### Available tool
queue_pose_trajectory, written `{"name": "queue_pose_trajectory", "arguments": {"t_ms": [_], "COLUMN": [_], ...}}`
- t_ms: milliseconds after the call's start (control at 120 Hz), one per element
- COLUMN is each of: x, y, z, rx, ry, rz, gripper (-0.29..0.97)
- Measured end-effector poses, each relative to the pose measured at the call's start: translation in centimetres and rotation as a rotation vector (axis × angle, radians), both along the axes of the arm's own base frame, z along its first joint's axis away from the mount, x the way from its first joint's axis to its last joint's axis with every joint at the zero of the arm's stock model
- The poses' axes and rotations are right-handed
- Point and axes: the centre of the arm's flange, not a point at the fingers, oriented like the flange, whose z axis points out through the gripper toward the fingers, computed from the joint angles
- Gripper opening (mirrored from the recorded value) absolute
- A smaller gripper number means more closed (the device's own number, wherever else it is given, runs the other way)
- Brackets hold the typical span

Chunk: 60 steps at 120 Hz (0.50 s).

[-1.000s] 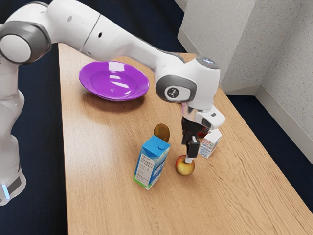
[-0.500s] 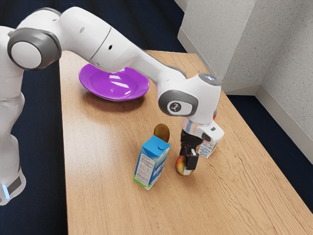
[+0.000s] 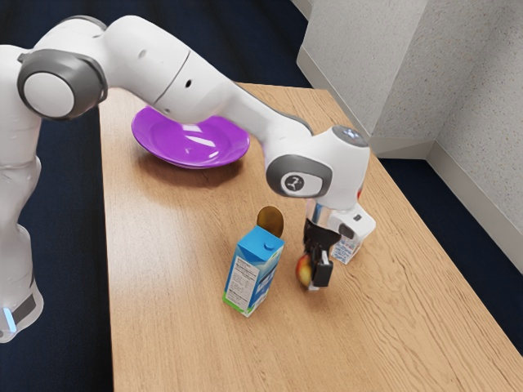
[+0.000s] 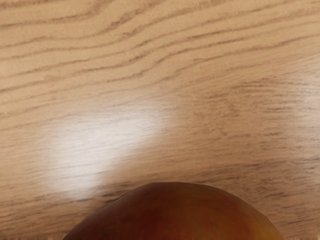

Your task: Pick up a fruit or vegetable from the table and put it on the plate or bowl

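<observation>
The apple (image 3: pixel 302 268) is found on the worktop (image 3: pixel 163 245) just beside the blue-and-white carton (image 3: pixel 254 271), on the exterior view's right of it. The hand (image 3: pixel 313 276) is set straight down over the apple, so the fruit lies directly beneath it and is partly hidden by it. In the wrist view the apple's rounded top (image 4: pixel 175 212) is seen just under the hand. Whether the hand is clenched on the apple or released cannot be told. No long axis is offered by the fruit: it is near-round, smooth and glossy, red shading to yellow. The carton is a stiff, flat-faced box, and the worktop is pale, strongly grained wood. The purple plate (image 3: pixel 190 135), shallow and shiny, lies well beyond the carton toward the arm's base. A lift clear of the carton is judged to be needed before any carry to it
</observation>
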Motion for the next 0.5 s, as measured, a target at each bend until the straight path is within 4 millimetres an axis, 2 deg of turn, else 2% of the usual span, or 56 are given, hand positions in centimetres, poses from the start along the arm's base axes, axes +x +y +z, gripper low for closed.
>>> {"name": "queue_pose_trajectory", "arguments": {"t_ms": [83, 258, 350, 417, 500], "x": [0.1, 0.4, -1.0, -2.2, -4.3], "y": [2.6, 12.0, 17.2, 21.1, 27.7], "z": [3.2, 9.2, 12.7, 14.1, 15.4], "rx": [-0.004, 0.000, 0.007, 0.020, 0.031], "ry": [-0.054, -0.131, -0.150, -0.143, -0.136], "rz": [0.040, 0.187, 0.256, 0.308, 0.406], "gripper": [0.33, 0.34, 0.34, 0.34, 0.33]}}
